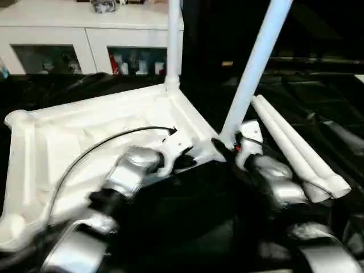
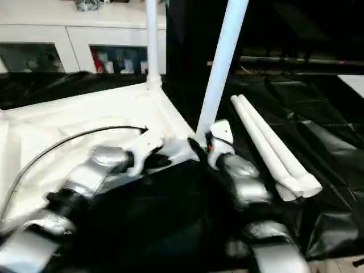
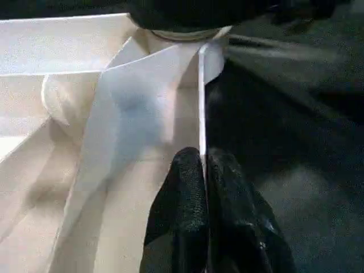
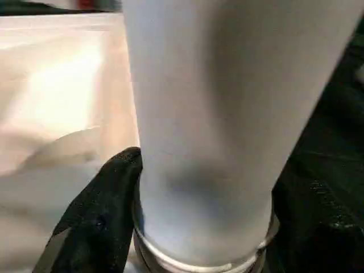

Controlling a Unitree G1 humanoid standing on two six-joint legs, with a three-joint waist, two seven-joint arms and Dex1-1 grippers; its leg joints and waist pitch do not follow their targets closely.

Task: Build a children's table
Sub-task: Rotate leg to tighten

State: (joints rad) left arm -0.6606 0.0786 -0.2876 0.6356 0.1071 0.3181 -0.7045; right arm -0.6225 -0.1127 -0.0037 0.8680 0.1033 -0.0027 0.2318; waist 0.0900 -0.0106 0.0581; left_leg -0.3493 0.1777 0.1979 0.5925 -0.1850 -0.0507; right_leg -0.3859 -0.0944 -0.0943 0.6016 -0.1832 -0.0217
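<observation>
Silver forearms fill the foreground, and beyond them the left gripper [image 3: 203,170] has its two black fingers pinched flat together on the thin raised rim of the upturned tabletop [image 1: 74,136], just short of the near corner socket. The right gripper [image 1: 227,145] sits beside it at that same corner, its fingers [image 4: 99,216] spread around the foot of a tilted leg [image 1: 256,62], holding it where it meets the socket. A second leg [image 1: 173,40] stands upright in the far corner ahead of the left gripper, and two spare legs [image 1: 296,148] lie side by side on the black work table [image 1: 318,96], just outboard of the right gripper. Tabletop and tubes look like light, stiff, smooth plastic, likely slippery; a low grip near the foot probably gives best control for straightening the leaning tube. Room is open above, but the spare legs crowd the right gripper's outer side, and a white cabinet [image 1: 68,34] stands well beyond.
</observation>
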